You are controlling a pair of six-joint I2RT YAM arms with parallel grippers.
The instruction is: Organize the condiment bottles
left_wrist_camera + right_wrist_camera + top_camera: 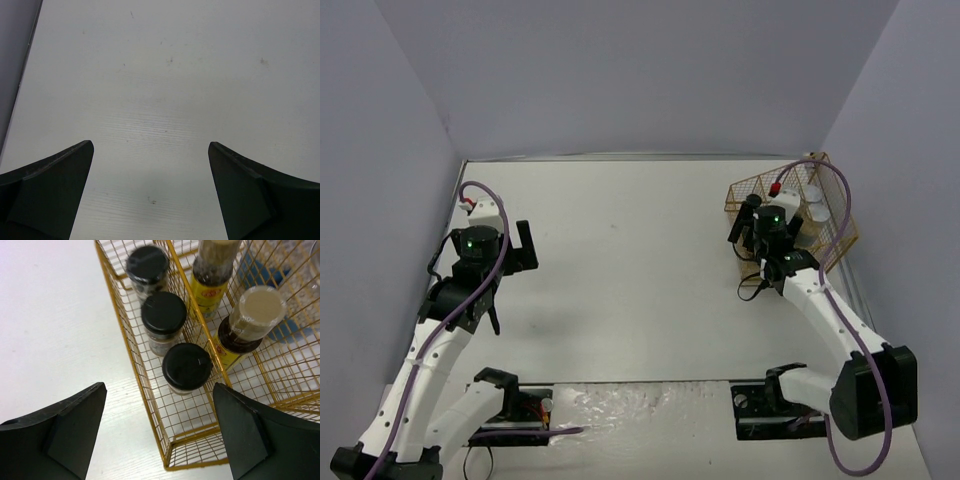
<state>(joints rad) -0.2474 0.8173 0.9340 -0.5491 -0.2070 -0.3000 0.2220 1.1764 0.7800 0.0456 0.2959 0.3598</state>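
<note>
In the basket point(131, 355), three black-capped jars point(187, 366) fill the outer lane and two yellow bottles point(248, 322) the middle, with blue-labelled jars point(282, 326) blurred beyond. They are likely glass, stiff and slick, so grip under the cap. The right gripper point(159, 390) hangs spread over the basket's near corner. The left gripper point(150, 147) is spread, well apart from the basket.

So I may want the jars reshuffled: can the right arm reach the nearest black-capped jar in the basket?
Probably yes: the right tool hangs open above that jar, its cap uncovered, though basket wires crowd it.

jars point(186, 365) inside basket point(148, 409), basket far right on table point(620, 250)
</note>
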